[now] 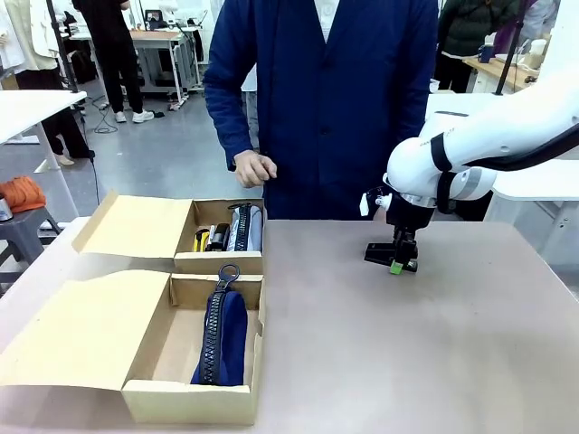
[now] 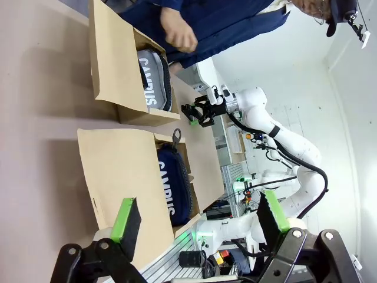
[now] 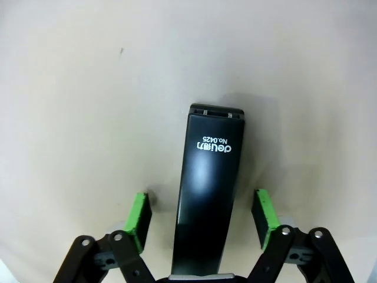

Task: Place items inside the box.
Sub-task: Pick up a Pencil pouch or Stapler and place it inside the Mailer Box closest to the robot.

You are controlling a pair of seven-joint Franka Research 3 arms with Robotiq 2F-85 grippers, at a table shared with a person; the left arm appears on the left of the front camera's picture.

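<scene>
We are seeing the black stapler (image 3: pixel 209 200) gleaming as smooth, glossy plastic with white print, while the table (image 1: pixel 407 344) is looking matt and even. The open boxes (image 1: pixel 136 226) are showing plain, dull brown cardboard. The navy zip pencil pouch (image 1: pixel 226 344) is reading as soft cloth, its pull ring (image 1: pixel 229 272) seemingly as metal, and the green finger pads (image 3: pixel 140 219) as matt rubber.
</scene>
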